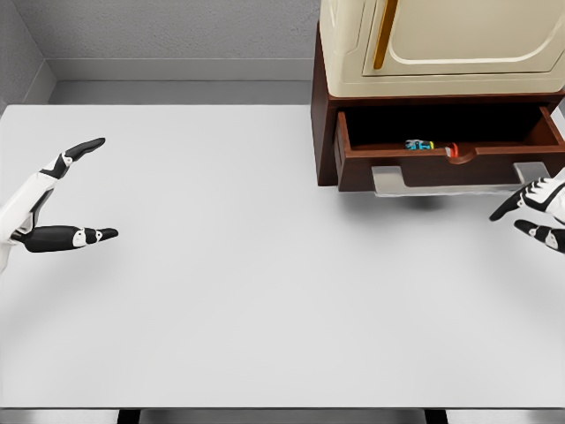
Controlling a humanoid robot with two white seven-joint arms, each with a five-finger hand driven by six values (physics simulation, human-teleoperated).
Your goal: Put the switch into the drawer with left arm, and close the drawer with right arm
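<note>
Switch [419, 145] small, blue-yellow, inside open drawer [446, 168]; left robot hand [66, 194] spread, empty.

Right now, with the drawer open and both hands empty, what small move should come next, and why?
Probably bring the right hand up to the drawer front and push it in. The switch already lies inside, the left hand is open and far away, and the right hand is just below the front's right end.
</note>
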